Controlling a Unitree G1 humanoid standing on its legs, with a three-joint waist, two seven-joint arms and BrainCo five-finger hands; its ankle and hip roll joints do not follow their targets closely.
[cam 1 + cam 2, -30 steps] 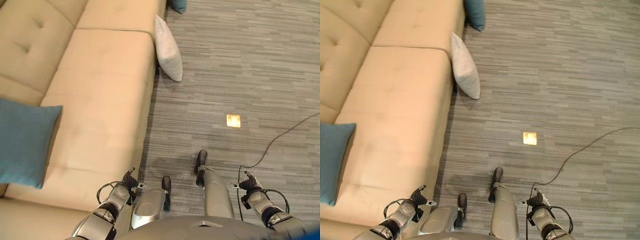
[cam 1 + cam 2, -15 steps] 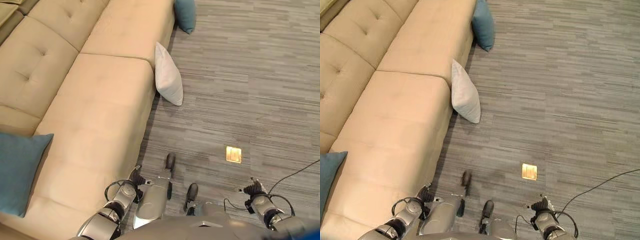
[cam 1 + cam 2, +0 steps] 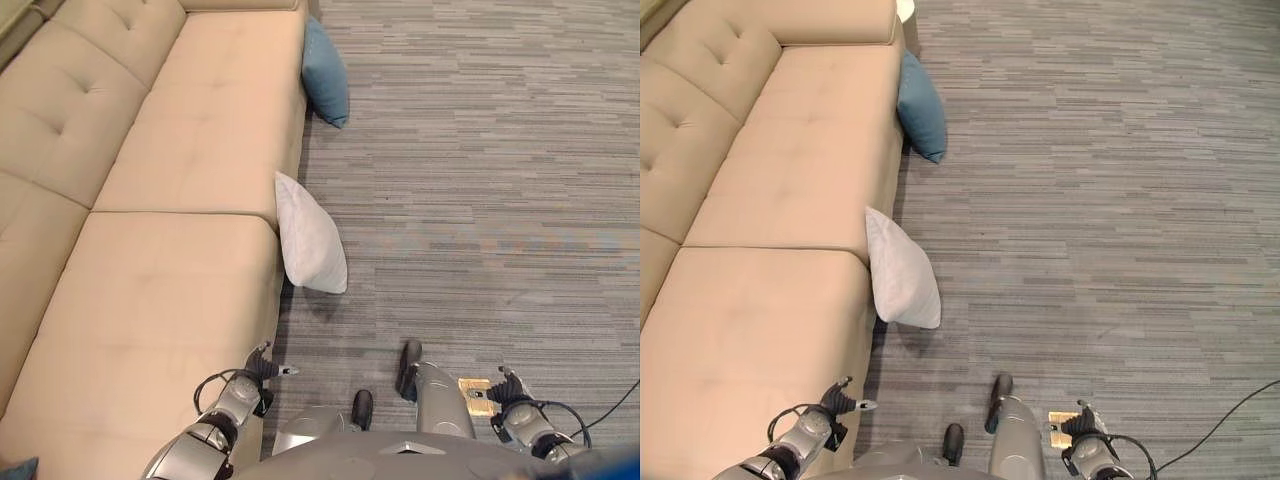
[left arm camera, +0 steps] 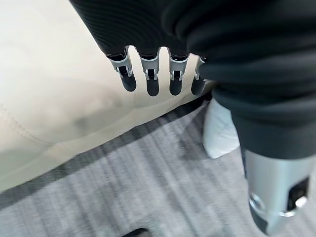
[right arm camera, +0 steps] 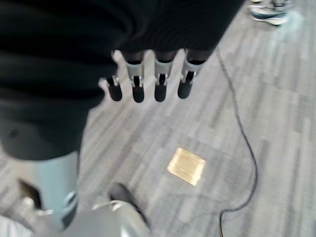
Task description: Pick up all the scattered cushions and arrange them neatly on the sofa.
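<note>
A white cushion [image 3: 310, 235] stands on the carpet, leaning against the front of the beige sofa [image 3: 150, 250]; it also appears past my left hand's fingers as a white cushion [image 4: 219, 131]. Farther along, a blue cushion [image 3: 326, 72] leans against the sofa front in the same way. A blue corner [image 3: 15, 468] of another cushion peeks in on the seat at the lower left. My left hand [image 3: 255, 375] hangs beside the sofa's front edge, its fingers [image 4: 148, 79] straight and holding nothing. My right hand [image 3: 510, 395] hangs low over the carpet, its fingers [image 5: 148, 84] straight and empty.
A brass floor plate [image 5: 186, 166] is set in the grey carpet under my right hand. A person's shoes [image 5: 269, 10] stand farther off on the carpet. A white object [image 3: 905, 8] sits past the sofa's far end. Open carpet stretches to the right of the cushions.
The camera has moved along the sofa: the white and blue floor cushions appear nearer, and the blue cushion on the seat has slid to the lower left corner. Both hands still hang empty.
</note>
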